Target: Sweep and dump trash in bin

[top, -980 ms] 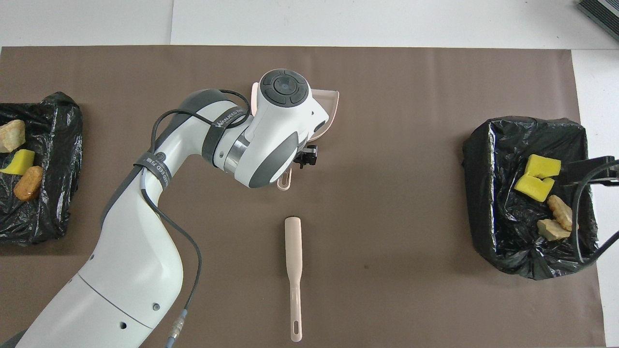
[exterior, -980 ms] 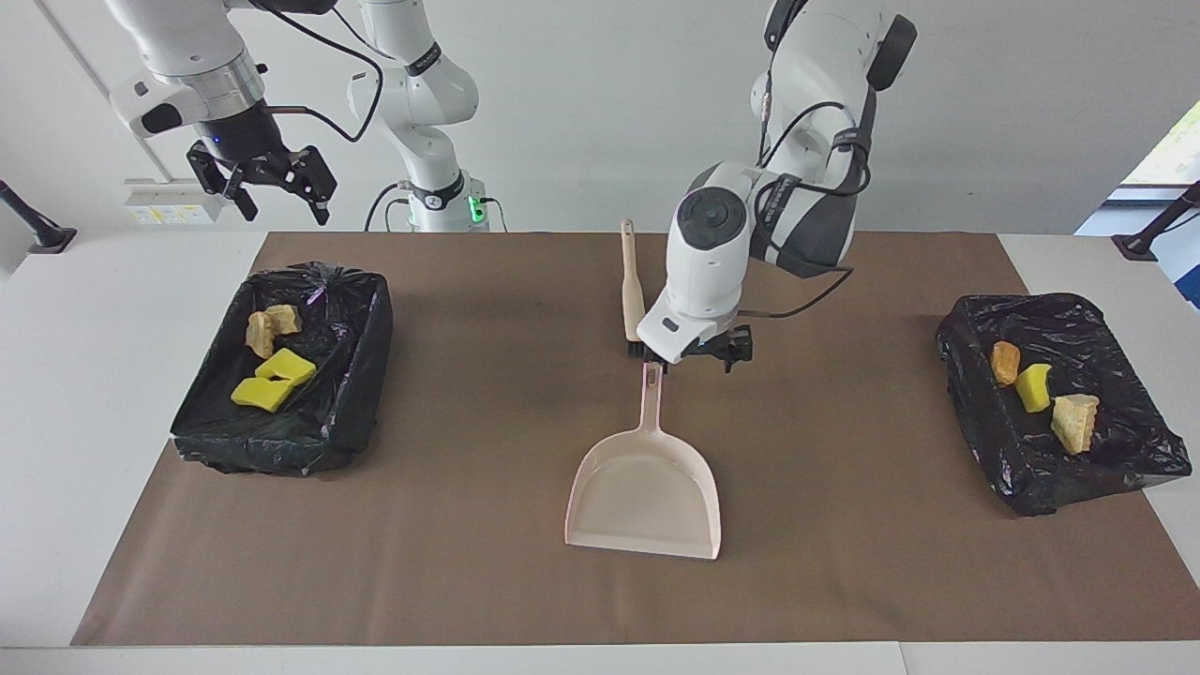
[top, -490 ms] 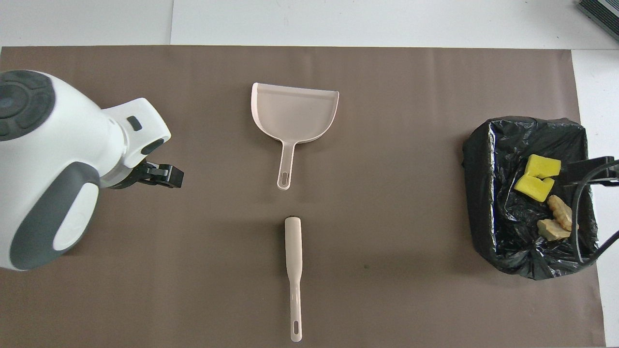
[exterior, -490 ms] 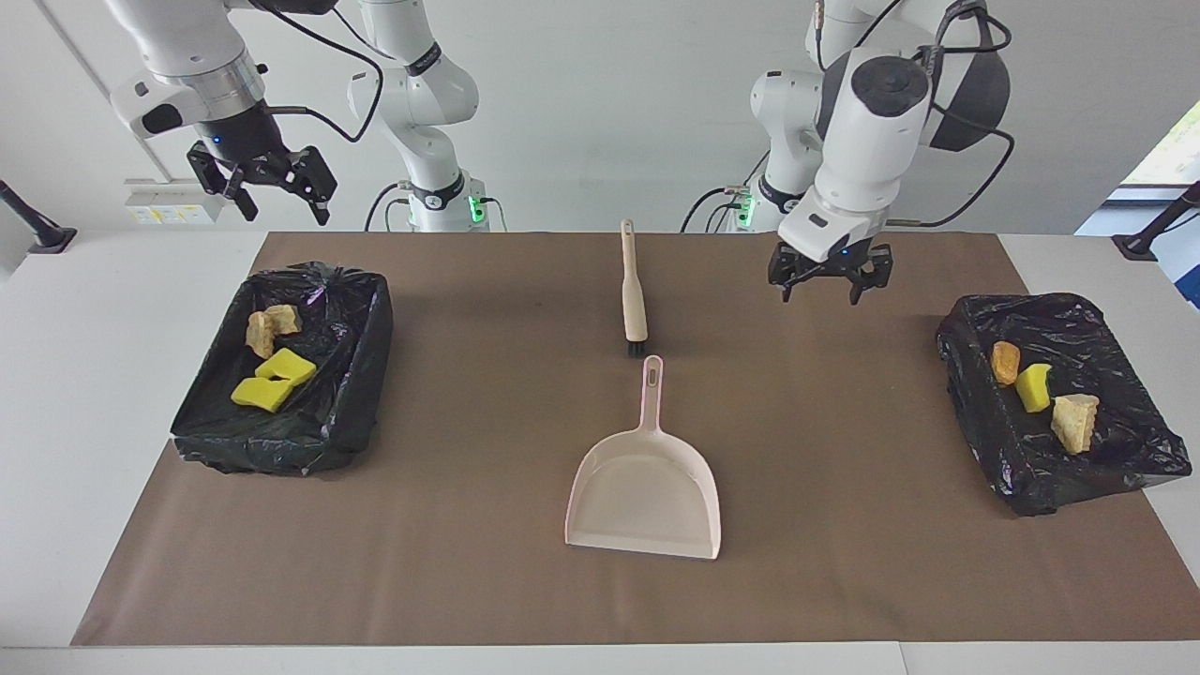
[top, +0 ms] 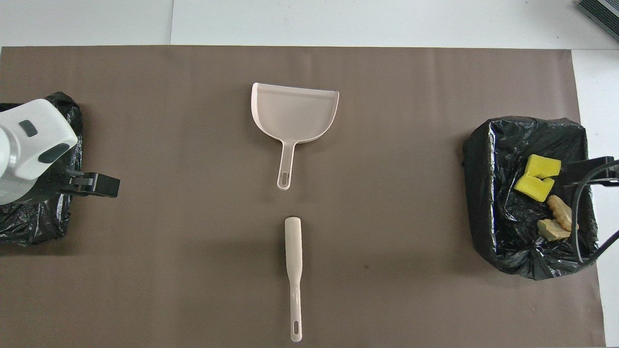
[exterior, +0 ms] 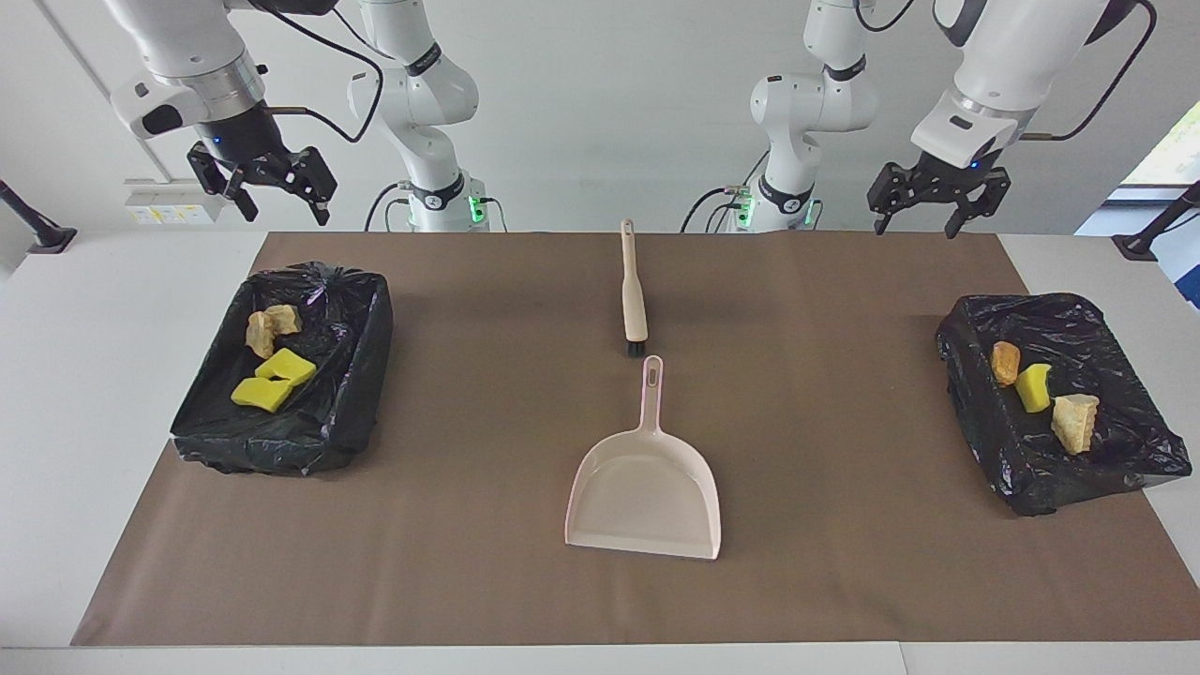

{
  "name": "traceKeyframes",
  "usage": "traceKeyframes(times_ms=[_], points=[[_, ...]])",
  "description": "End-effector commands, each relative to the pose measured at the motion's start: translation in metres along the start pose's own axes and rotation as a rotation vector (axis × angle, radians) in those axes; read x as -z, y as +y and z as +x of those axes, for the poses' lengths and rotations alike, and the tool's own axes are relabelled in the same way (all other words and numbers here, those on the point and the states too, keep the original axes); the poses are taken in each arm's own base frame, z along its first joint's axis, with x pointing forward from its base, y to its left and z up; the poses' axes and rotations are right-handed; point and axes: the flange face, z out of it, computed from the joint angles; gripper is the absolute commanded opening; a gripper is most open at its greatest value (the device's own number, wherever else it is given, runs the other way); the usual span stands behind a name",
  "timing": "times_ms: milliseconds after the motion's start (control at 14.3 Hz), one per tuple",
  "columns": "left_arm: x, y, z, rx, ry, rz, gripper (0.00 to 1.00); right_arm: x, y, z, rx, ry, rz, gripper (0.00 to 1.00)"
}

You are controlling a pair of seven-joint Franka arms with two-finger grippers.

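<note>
trash (exterior: 272,366) (exterior: 1036,389): in both bins, lumps lie jumbled, no common axis | left end effector (exterior: 937,199): spread, above one bin | right end effector (exterior: 267,183): spread, above the other

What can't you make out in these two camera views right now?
- Overhead view: the black bag-lined bin at the left arm's end is cut by the picture's edge and covered by the left tool; its scraps are hidden.
- Overhead view: the right tool is mostly cut off by the edge.
- Facing view: the beige brush's dark bristles are too small.

I can't read any text from here. The right arm (exterior: 412,56) carries a dark band with small white lettering, but I can't make it out. The left arm's dark band shows a small white marking too.
</note>
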Motion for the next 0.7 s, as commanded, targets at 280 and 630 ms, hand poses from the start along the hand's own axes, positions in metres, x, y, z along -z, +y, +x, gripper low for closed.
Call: traceKeyframes(times_ms=[280, 630], points=[[0.051, -0.035, 0.014, -0.009, -0.062, -0.081, 1.0, 0.0, 0.003, -0.002, -0.02, 0.002, 0.005, 1.0], [0.054, -0.033, 0.009, -0.002, -0.053, -0.032, 1.0, -0.001, 0.002, -0.001, -0.02, 0.003, 0.005, 1.0]])
